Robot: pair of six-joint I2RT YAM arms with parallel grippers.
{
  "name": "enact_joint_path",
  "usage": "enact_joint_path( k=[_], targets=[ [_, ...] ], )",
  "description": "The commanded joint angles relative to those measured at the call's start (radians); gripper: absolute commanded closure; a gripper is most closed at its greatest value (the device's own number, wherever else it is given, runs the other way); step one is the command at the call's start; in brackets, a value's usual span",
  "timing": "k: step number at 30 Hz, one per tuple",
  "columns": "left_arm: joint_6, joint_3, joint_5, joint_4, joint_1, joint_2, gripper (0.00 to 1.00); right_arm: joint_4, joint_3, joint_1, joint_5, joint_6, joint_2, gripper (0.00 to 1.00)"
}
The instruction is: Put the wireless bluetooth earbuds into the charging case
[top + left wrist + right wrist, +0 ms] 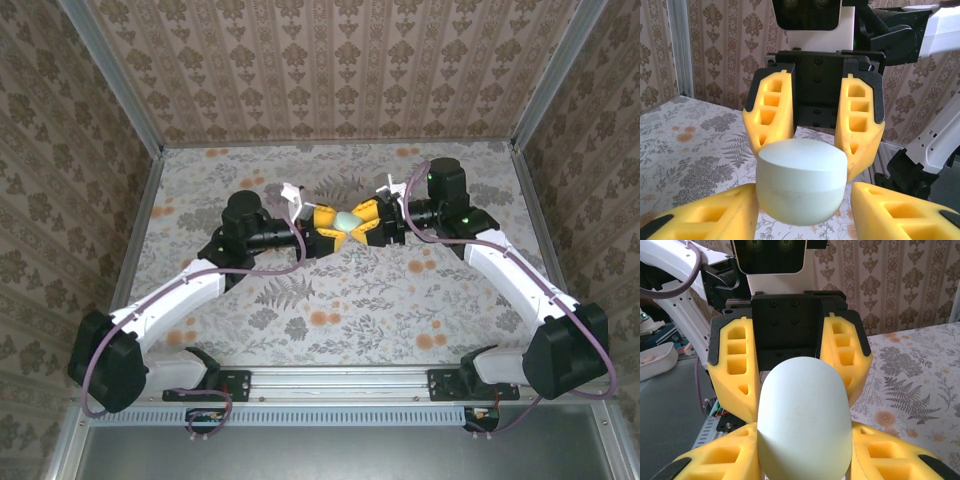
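- If the left gripper (pixel 330 229) squeezes off-centre while the right gripper (pixel 363 223) holds firm, the smooth charging case (pixel 346 221) could squirt out and drop to the table (pixel 300 300).
- Right fingers clamp the case in mid-air between both arms. Left fingers stand close either side, but whether they press I cannot tell.
- Its long axis seems to run gripper to gripper, roughly level, with the lid shut.

The top external camera looks steeply down from above and behind the arm bases, far enough back to take in the whole floral-patterned bench (pixel 330 300). The wrist cameras sit just behind the left hand (pixel 802 217) and the right hand (pixel 804 460). Each looks level toward the opposite arm, very close. All three views share the pale greenish, glossy rounded charging case (pixel 345 221) between the hands.
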Motion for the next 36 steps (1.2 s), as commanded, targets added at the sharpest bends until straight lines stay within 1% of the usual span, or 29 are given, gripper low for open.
enact_joint_path(
  k=[1, 10, 15, 19, 22, 25, 28, 36],
  targets=[
    [0.013, 0.038, 0.018, 0.029, -0.015, 0.009, 0.48, 0.007, 0.021, 0.006, -0.016, -0.015, 0.006, 0.66],
    [0.018, 0.047, 0.022, 0.016, -0.017, 0.021, 0.57, 0.012, 0.019, 0.006, -0.016, -0.017, 0.006, 0.65],
    [0.034, 0.058, 0.032, -0.009, -0.021, 0.022, 0.63, 0.010, 0.017, 0.007, -0.009, -0.017, 0.006, 0.65],
    [0.046, 0.063, 0.023, -0.027, -0.026, 0.022, 0.67, 0.003, 0.018, 0.007, 0.008, -0.014, 0.008, 0.61],
    [0.043, 0.051, -0.008, -0.009, -0.025, 0.014, 0.68, 0.002, 0.011, 0.007, 0.039, -0.001, 0.003, 0.52],
    [0.043, 0.042, -0.030, 0.001, -0.024, 0.001, 0.69, 0.005, -0.015, 0.004, 0.049, -0.011, -0.014, 0.49],
    [0.049, 0.041, -0.034, -0.003, -0.023, -0.008, 0.70, 0.003, -0.034, -0.006, 0.056, -0.021, -0.028, 0.47],
    [0.059, 0.042, -0.029, -0.024, -0.021, -0.015, 0.70, -0.005, -0.038, -0.025, 0.053, -0.029, -0.046, 0.47]
  ],
)
